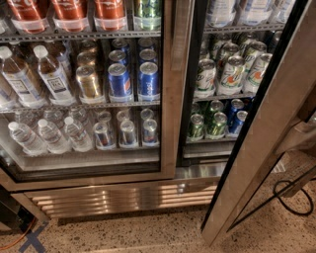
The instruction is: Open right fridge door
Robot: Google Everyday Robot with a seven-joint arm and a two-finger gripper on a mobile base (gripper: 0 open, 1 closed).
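The right fridge door [261, 143] stands swung well open; the tool is out of view, grip untellable; next, only leaving the door where it is

Left side, top shelf [89, 34]: red bottles [69, 12] and a green bottle [147, 12], all upright. Middle shelf [74, 105]: labelled bottles [52, 74], gold cans [90, 83] and blue cans [148, 81], in rows. Bottom shelf [84, 157]: water bottles [49, 136] beside silver cans [127, 133]. Right side, upper shelf [222, 96]: white cans [232, 74]. Lower shelf [207, 141]: green cans [216, 124] and small blue cans [239, 121]. Speckled floor [148, 232]: black cable [289, 197] at right, and blue tape cross [32, 237] at left. The gripper is out of view.
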